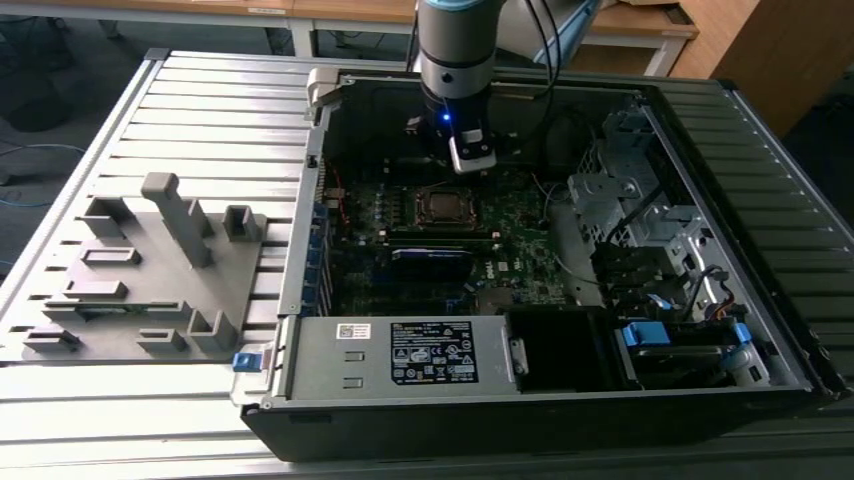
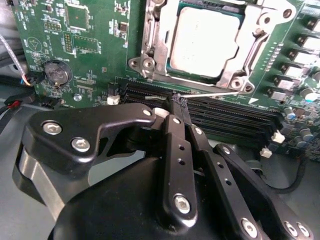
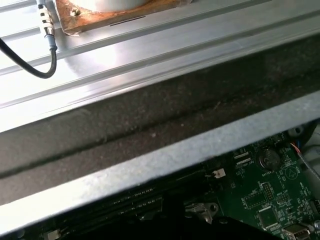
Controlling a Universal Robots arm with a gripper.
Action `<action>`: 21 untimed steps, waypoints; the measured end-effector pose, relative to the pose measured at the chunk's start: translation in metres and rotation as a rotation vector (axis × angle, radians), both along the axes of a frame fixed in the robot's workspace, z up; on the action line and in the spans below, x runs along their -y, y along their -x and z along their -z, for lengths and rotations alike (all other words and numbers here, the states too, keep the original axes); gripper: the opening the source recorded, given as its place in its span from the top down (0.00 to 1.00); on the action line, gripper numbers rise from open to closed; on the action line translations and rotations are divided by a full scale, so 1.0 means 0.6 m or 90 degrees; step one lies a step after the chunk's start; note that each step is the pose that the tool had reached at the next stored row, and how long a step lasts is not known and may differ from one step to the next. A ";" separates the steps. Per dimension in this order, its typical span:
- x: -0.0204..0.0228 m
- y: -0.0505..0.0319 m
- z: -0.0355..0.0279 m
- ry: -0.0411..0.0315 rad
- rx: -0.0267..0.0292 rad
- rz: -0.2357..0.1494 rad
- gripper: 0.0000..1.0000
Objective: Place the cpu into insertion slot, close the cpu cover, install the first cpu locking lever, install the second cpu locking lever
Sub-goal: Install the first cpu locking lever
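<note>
The open computer case [image 1: 561, 330] lies on the slatted tabletop [image 1: 200, 120] with the arm [image 1: 454, 50] reaching down into it; inside, the green motherboard [image 2: 90, 55] spreads beneath and beyond the fingers [image 2: 176, 107], which in the second wrist view are drawn together tip to tip with nothing visibly clamped between them, hovering just over the black memory slots [image 2: 225, 112]; just beyond the fingertips sits the socket, where the cpu [image 2: 202, 40] already lies in its slot with the cpu cover [image 2: 245, 47] folded down around it, the grey face showing through the cut-out; a thin locking lever [image 2: 215, 93] runs between the fingertips and the socket's near edge, and it looks not yet latched, though that is a judgement; the risk from here, as I judge it, is that the closed tips slip off so thin a wire and strike the memory slots or the small parts beside the socket; a skewed push could also lift the cover and disturb the seated chip.
</note>
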State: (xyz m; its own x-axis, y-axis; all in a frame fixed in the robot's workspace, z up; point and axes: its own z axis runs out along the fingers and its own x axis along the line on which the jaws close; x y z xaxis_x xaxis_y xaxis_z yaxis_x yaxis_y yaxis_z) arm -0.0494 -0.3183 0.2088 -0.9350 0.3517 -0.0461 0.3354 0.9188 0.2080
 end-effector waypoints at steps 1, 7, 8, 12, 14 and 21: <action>0.0001 0.000 0.001 -0.0007 0.0009 0.000 0.89; 0.0015 0.001 0.006 -0.0051 0.0108 0.001 0.89; 0.0015 0.001 0.007 -0.0053 0.0125 0.001 0.89; 0.0015 0.003 0.008 -0.0053 0.0161 0.001 0.89; 0.0015 0.005 0.009 -0.0053 0.0176 0.001 0.89; 0.0015 0.008 0.014 -0.0056 0.0313 0.001 0.89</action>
State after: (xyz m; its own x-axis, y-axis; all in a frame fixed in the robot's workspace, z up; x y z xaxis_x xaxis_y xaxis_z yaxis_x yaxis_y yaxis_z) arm -0.0545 -0.3192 0.2005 -0.9311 0.3537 -0.0888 0.3259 0.9164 0.2322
